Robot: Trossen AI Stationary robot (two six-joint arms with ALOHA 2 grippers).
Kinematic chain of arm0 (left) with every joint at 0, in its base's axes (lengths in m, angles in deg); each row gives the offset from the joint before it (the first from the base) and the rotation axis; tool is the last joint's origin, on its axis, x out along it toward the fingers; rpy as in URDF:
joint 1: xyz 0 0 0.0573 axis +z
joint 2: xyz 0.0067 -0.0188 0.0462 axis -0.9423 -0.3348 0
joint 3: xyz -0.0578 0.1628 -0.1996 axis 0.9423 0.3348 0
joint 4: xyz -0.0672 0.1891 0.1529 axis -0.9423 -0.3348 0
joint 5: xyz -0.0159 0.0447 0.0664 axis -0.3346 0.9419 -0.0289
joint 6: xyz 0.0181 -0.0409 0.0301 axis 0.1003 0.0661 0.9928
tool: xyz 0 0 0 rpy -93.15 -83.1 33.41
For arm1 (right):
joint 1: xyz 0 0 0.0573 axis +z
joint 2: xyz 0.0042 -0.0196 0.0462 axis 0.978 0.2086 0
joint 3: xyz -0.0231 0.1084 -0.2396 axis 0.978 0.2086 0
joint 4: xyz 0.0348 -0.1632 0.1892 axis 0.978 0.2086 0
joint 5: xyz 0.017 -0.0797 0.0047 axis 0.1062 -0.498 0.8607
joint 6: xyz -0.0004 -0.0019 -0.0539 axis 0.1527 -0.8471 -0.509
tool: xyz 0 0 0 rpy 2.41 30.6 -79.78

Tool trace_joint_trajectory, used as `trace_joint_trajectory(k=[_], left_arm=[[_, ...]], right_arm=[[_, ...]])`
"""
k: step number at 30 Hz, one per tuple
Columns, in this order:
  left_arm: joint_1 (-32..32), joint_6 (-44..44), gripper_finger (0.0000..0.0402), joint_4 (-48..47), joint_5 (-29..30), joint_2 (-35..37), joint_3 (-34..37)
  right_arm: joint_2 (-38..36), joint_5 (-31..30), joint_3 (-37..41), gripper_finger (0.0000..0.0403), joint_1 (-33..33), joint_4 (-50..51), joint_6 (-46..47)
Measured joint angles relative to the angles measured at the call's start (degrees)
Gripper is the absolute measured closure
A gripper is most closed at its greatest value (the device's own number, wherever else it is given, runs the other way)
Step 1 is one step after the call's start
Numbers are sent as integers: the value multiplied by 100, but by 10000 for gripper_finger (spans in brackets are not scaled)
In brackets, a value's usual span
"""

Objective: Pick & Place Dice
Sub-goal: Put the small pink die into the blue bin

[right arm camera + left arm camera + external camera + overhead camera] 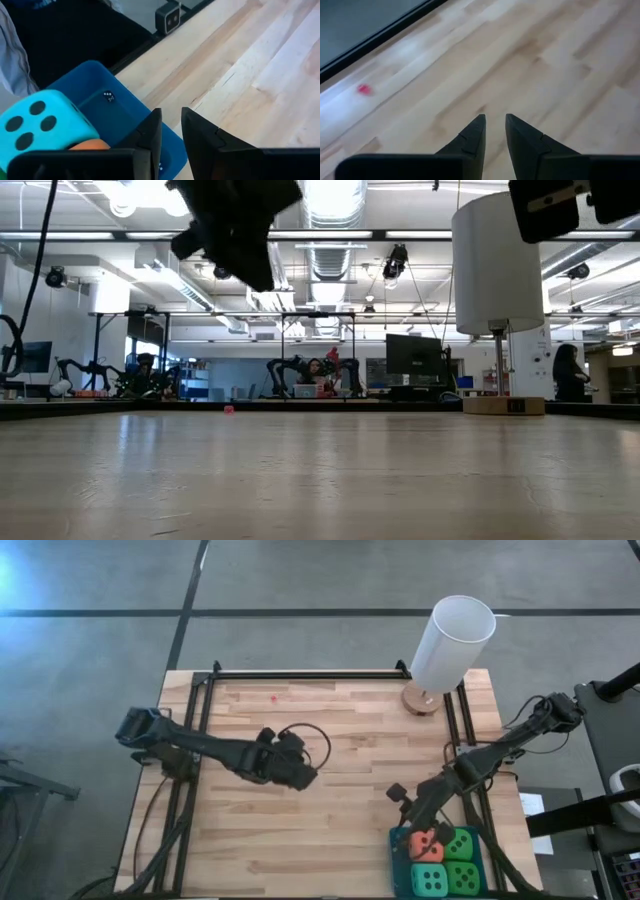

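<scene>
Four big dice gathered in the shallow blue plastic tray at the near right corner of the pale wooden plank worktop, judging from the high view: orange-red soft cube with dark pips in the tray's far-left quarter, turquoise soft cube with dark pips just nearer than it, and two bright green soft cubes with dark pips filling the tray's right half, all four packed touching one another. One small red die left on the bare planks outside the tray, so placing is not finished. Right pincer poised at the tray's far-left edge, just beside the orange-red cube; in the right wrist view the two dark fingertips stand close with a thin gap and nothing between them, so narrowed but grasping no cube, with the turquoise cube, a sliver of the orange-red one and the blue tray wall beside them. Left pincer on the move well away from the tray, over the middle of the worktop, fingertips a little apart over bare wood and carrying nothing. Remaining work, at a guess: picking up the small red die with the left arm and getting it to the tray. Tall white cylinder on its round wooden foot standing well beyond the tray at the far right edge, untouched; small red die lying far from the tray near the far rail.
</scene>
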State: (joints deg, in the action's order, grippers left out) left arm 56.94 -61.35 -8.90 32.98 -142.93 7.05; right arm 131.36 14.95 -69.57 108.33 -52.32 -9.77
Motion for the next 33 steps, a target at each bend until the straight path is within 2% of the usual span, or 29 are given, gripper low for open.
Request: trace_joint_trajectory(k=[4,9,15,22,27,33], left_arm=[[411,-283,323,-65,-6,80,294],[1159,-352,323,-39,-233,283,711],[2284,-299,323,-41,-683,419,1102],[3474,188,323,262,-882,425,1452],[4192,731,323,917,-1025,396,1773],[4759,1054,323,1395,-1144,371,1930]], right_arm=[[-219,-45,-13,339,0,10,-28],[-456,-655,7,338,0,51,-89],[-641,-1929,9,333,-4,34,68],[-693,-3839,11,337,-7,40,202],[-683,-4448,11,339,-7,28,144],[-731,-4983,11,331,-13,-12,175]])
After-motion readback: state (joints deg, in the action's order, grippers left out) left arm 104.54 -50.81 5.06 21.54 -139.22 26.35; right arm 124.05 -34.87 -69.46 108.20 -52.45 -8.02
